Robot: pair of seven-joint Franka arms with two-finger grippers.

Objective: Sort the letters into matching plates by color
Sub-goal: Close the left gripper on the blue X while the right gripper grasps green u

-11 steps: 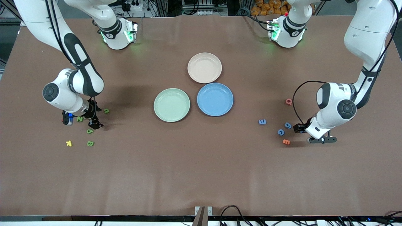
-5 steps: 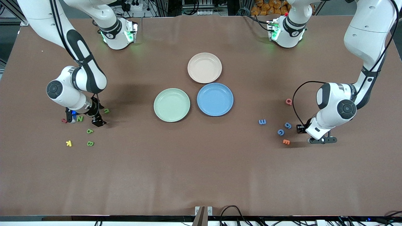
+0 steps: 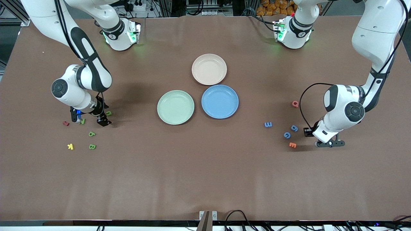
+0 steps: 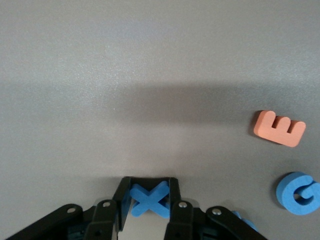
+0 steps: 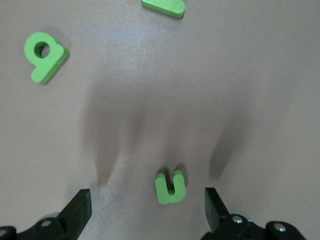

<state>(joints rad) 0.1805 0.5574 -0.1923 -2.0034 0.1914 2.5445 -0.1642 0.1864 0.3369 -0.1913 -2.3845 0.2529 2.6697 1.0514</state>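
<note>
- the sorting has barely begun: the green plate (image 3: 175, 107) and the blue plate (image 3: 220, 101) sit side by side in the middle of the table (image 3: 205, 179), both with nothing in them, and the beige plate (image 3: 209, 69) just past them toward the arms' bases is bare too.
- the left gripper (image 4: 148, 196) is down at the table near the left arm's end, its fingers closed tight on a blue x (image 4: 149, 199); that looks to me like the 1st pickup, not yet lifted.
- beside it lie an orange e (image 4: 279, 128) and a blue g (image 4: 298, 193); the front view shows 2 more blue letters (image 3: 268, 124), one in that cluster and one between it and the blue plate, and a pinkish-red letter (image 3: 295, 103) closer to the bases.
- the right gripper (image 5: 147, 202) hangs low near the right arm's end, fingers spread wide and holding nothing, with a small green u (image 5: 170, 187) lying between them.
- 3 other green letters (image 3: 92, 134) lie close by, plus a yellow k (image 3: 70, 146) and a small red one (image 3: 65, 123).
- by my count 4 green and 4 blue are all left to deliver.
- the room is generous: a wide bare stretch runs from each cluster to the plates, and the whole camera-side edge of the table is open; neither cluster sits close to an edge.
</note>
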